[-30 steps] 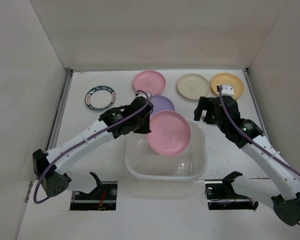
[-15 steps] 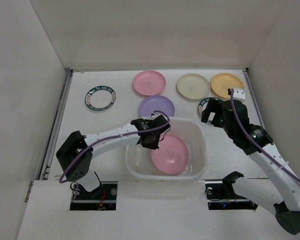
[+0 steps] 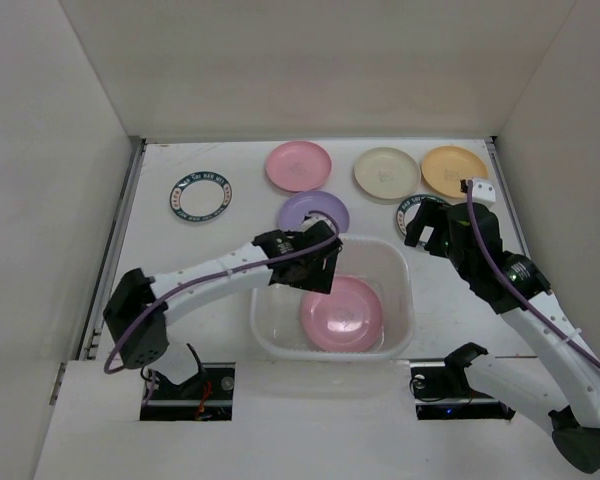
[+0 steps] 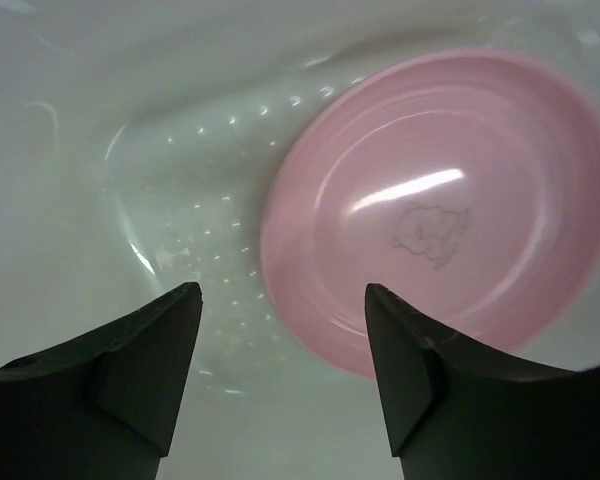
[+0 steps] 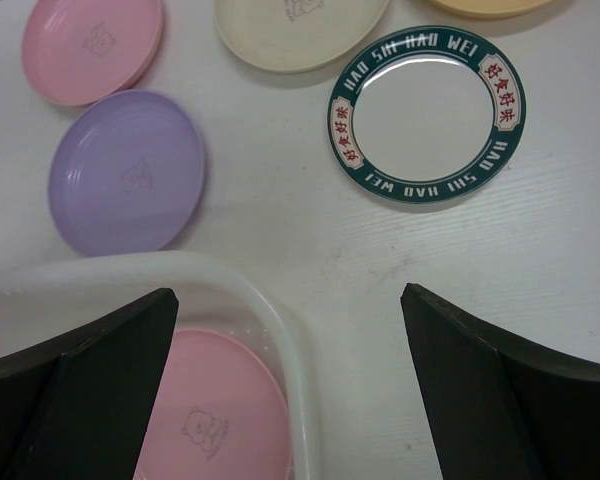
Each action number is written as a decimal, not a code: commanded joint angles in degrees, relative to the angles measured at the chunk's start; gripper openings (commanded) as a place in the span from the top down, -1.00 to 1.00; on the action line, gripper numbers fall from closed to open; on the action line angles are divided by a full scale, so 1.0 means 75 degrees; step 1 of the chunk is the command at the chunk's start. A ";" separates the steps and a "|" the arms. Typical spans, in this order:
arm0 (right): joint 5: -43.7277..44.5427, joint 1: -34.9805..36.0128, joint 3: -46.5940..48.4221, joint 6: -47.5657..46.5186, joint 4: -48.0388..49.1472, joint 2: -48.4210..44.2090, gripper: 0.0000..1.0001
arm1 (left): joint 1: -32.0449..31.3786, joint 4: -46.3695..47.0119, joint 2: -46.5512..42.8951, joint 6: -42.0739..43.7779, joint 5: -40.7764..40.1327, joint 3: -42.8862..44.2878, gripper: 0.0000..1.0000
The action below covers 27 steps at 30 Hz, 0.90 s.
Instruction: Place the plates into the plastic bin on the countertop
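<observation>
A pink plate [image 3: 342,314] lies flat in the right half of the plastic bin [image 3: 401,270]. My left gripper [image 3: 315,275] hovers over the bin's left part, open, with nothing between its fingers. In the left wrist view the pink plate [image 4: 430,200] rests on the bin's dotted bottom [image 4: 170,190], beyond the left gripper [image 4: 283,290]. My right gripper [image 3: 430,225] stands open above the countertop [image 3: 180,250] near the bin's far right corner. In its own view the right gripper [image 5: 290,295] spans the bin's rim [image 5: 280,330], short of a teal-rimmed plate [image 5: 428,112].
Behind the bin lie a purple plate [image 3: 310,210], a second pink plate [image 3: 298,165], a cream plate [image 3: 386,172] and an orange-yellow plate [image 3: 452,168]. A teal-rimmed plate [image 3: 199,194] lies at the far left. White walls close in the countertop.
My left gripper carried the pink plate down into the bin, then opened and let it go; the plate now lies flat. The right arm shifted slightly to the right.
</observation>
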 commanded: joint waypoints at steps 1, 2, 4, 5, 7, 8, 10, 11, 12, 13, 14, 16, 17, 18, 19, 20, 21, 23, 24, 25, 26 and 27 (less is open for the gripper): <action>0.0098 -0.0040 0.0049 0.0019 -0.0001 -0.0055 -1.00 | 0.0203 -0.0990 -0.1546 -0.0331 -0.0235 0.1376 -0.31; 0.0098 -0.0029 0.0060 -0.0005 -0.0001 -0.0055 -1.00 | 0.0389 -0.1178 -0.1967 -0.0424 -0.0258 0.1727 -0.33; 0.0098 0.0007 0.0072 -0.0005 0.0034 -0.0078 -1.00 | 0.0996 -0.1297 -0.2729 -0.0670 -0.0363 0.2104 -0.38; 0.0098 0.0007 0.0061 -0.0005 0.0057 -0.0102 -1.00 | 0.1523 -0.1274 -0.3174 -0.0799 -0.0375 0.2152 -0.38; 0.0028 0.0007 0.0026 0.0007 0.0128 -0.0113 -1.00 | 0.2786 -0.1111 -0.3808 -0.1010 -0.0329 0.1909 -0.42; 0.0004 0.0007 0.0014 0.0018 0.0163 -0.0114 -1.00 | 0.3606 -0.0947 -0.4102 -0.1104 -0.0282 0.1570 -0.42; -0.0066 0.0007 -0.0010 0.0019 0.0245 -0.0079 -1.00 | 0.5024 -0.0504 -0.4419 -0.1350 0.0032 0.0787 -0.43; -0.0101 0.0007 -0.0021 0.0019 0.0280 -0.0044 -1.00 | 0.5809 -0.0118 -0.4479 -0.1513 0.0394 0.0237 -0.43; -0.0124 0.0042 -0.0021 0.0019 0.0303 -0.0008 -1.00 | 0.6293 0.0211 -0.4468 -0.1677 0.0734 -0.0175 -0.41; -0.0148 0.0065 -0.0021 0.0019 0.0339 0.0027 -1.00 | 0.6924 0.0690 -0.4352 -0.1969 0.1260 -0.0690 -0.39; -0.0195 0.0089 -0.0021 0.0019 0.0362 0.0050 -1.00 | 0.7452 0.1205 -0.4177 -0.2250 0.1648 -0.1147 -0.34; -0.0323 0.0124 -0.0021 -0.0005 0.0432 0.0097 -1.00 | 0.8041 0.2086 -0.3802 -0.2755 0.1944 -0.1840 -0.31; -0.0370 0.0136 -0.0021 -0.0016 0.0467 0.0109 -1.00 | 0.8229 0.2553 -0.3579 -0.2978 0.1968 -0.2133 -0.30; -0.0429 0.0147 -0.0033 -0.0017 0.0503 0.0121 -1.00 | 0.8312 0.2918 -0.3426 -0.3119 0.1968 -0.2333 -0.30; -0.0487 0.0147 -0.0056 -0.0040 0.0538 0.0121 -1.00 | 0.8383 0.3420 -0.3228 -0.3271 0.1933 -0.2509 -0.30; -0.0546 0.0147 -0.0091 -0.0052 0.0585 0.0132 -1.00 | 0.8418 0.3855 -0.2982 -0.3412 0.1887 -0.2662 -0.30; -0.0616 0.0147 -0.0115 -0.0063 0.0620 0.0144 -1.00 | 0.8430 0.4184 -0.2690 -0.3611 0.1909 -0.2756 -0.30; -0.0710 0.0136 -0.0127 -0.0087 0.0655 0.0191 -1.00 | 0.8477 0.4688 -0.2185 -0.3799 0.1956 -0.2850 -0.28; -0.0757 0.0147 -0.0127 -0.0099 0.0655 0.0214 -1.00 | 0.8500 0.4981 -0.1951 -0.3847 0.1922 -0.2944 -0.27; -0.0792 0.0147 -0.0104 -0.0110 0.0655 0.0215 -1.00 | 0.8512 0.5216 -0.1809 -0.3882 0.1921 -0.3026 -0.27; -0.0804 0.0147 -0.0092 -0.0134 0.0667 0.0215 -1.00 | 0.8559 0.5590 -0.1634 -0.3963 0.1886 -0.3166 -0.26; -0.0816 0.0147 -0.0092 -0.0169 0.0690 0.0191 -1.00 | 0.8652 0.5965 -0.1469 -0.4022 0.1886 -0.3330 -0.26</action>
